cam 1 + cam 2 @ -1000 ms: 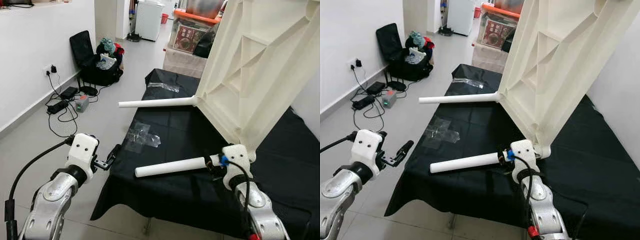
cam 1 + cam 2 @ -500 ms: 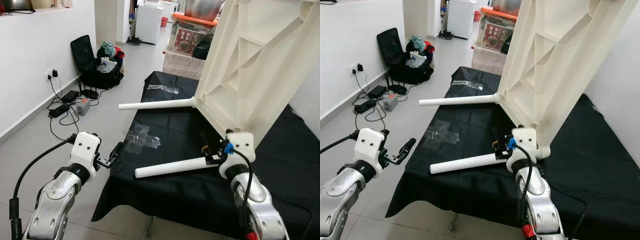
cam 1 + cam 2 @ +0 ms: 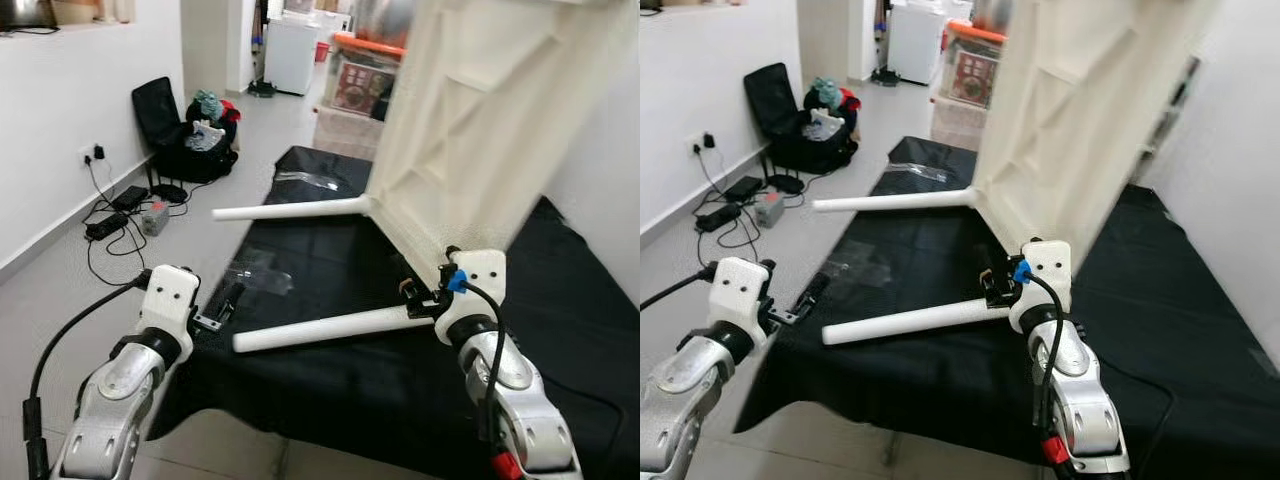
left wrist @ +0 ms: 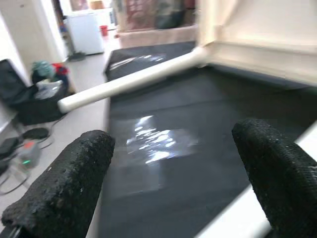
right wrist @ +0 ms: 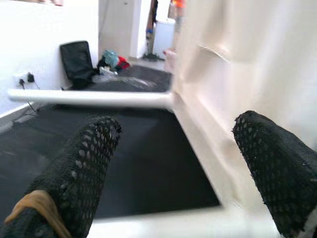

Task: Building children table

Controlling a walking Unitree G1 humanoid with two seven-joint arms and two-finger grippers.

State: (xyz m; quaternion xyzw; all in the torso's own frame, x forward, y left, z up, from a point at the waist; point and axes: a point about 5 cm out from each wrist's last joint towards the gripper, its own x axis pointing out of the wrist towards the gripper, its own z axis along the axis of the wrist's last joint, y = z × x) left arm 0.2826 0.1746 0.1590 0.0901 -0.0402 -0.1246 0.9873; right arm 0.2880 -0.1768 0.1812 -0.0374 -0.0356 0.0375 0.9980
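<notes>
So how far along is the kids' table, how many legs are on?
Done: two white tube legs stick out from the cream plastic tabletop, tilted on edge over the black cloth-covered surface. In hand: the right gripper, fingers open, sits at the nearer leg's joint; whether that leg is fully seated is unclear. The left gripper waits open. Left: the other corners are hidden.

white wall (image 3: 60,110) | grey floor (image 3: 110,270) | black suitcase (image 3: 160,110) | storage boxes (image 3: 355,85)

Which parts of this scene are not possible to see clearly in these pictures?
- Cream plastic tabletop: blurred, top cut off by the eye views' edge.
- Near white leg: its joint is hidden behind the right gripper.
- Clear tape on the cloth: partly lost in glare, left wrist view.
</notes>
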